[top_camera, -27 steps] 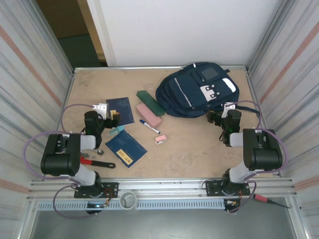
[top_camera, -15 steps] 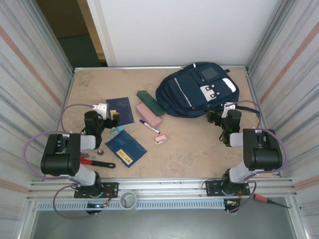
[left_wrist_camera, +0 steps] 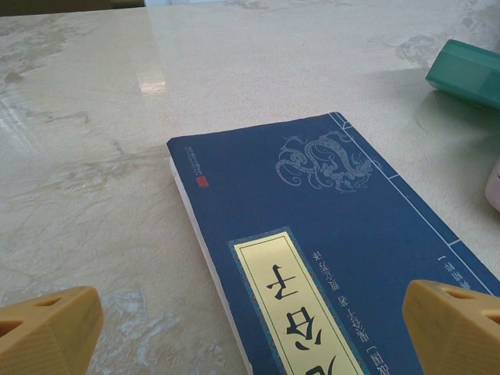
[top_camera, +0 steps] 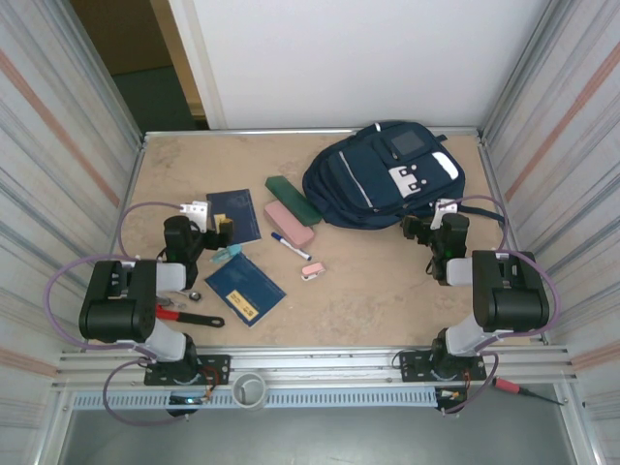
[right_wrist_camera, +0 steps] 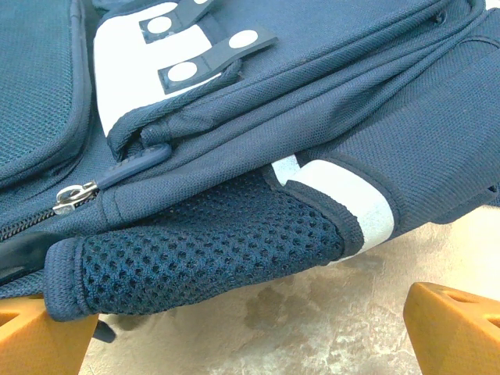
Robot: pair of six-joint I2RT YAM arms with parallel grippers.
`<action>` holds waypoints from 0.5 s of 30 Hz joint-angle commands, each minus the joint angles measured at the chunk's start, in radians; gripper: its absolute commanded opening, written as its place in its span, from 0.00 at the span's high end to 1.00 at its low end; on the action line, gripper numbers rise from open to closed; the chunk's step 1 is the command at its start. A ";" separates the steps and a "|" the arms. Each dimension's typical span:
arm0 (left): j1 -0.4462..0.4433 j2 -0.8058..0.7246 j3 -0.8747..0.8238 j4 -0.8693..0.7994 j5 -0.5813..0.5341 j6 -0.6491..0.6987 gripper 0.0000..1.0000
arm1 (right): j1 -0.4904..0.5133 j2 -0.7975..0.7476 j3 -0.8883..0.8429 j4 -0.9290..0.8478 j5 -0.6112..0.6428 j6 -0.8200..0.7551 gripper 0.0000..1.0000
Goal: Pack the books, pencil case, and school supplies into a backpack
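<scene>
Your left tool point(left_wrist_camera: 250, 348) is spread to its full width and holds nothing. Its yellow fingertips point(left_wrist_camera: 47, 332) sit at the bottom corners of the left wrist view. A thin navy blue booklet with a pale gold label point(left_wrist_camera: 336, 234) lies flat on the marbled beige tabletop point(left_wrist_camera: 101, 117) ahead of them.

Your right tool point(right_wrist_camera: 250, 344) is just as wide and just as empty. It points at the dark mesh side pocket point(right_wrist_camera: 203, 250) of the large navy blue fabric backpack point(top_camera: 383, 179), which lies at the far right of the tabletop. A metal zip pull point(right_wrist_camera: 74, 197) shows at the left of the right wrist view.

From above, you see that first booklet just beside the left tool. A second navy blue booklet point(top_camera: 244, 288) lies tilted, nearer the arm bases, with a small teal piece point(top_camera: 227, 255) between the two. The dark green rectangular box point(top_camera: 294, 199) lies near the backpack's left edge. The pale pink oblong pencil case point(top_camera: 289, 224) lies along the box's near side; you cannot tell whether they touch. The white marker with a blue cap point(top_camera: 290, 245) lies just beside the case, and the tiny pink eraser point(top_camera: 313, 271) sits a little apart from it. All of these lie outside the backpack. A red-handled wrench point(top_camera: 170, 312) lies near the left arm's base.
</scene>
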 commanded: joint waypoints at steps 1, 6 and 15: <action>0.004 -0.004 0.016 0.023 0.010 -0.002 0.01 | -0.006 -0.010 0.018 0.020 -0.007 0.016 0.01; 0.004 -0.004 0.016 0.023 0.011 -0.002 0.01 | -0.006 -0.011 0.018 0.020 -0.007 0.016 0.01; 0.004 -0.038 0.009 0.022 -0.077 -0.034 0.01 | 0.019 -0.041 0.024 -0.005 0.068 0.011 0.01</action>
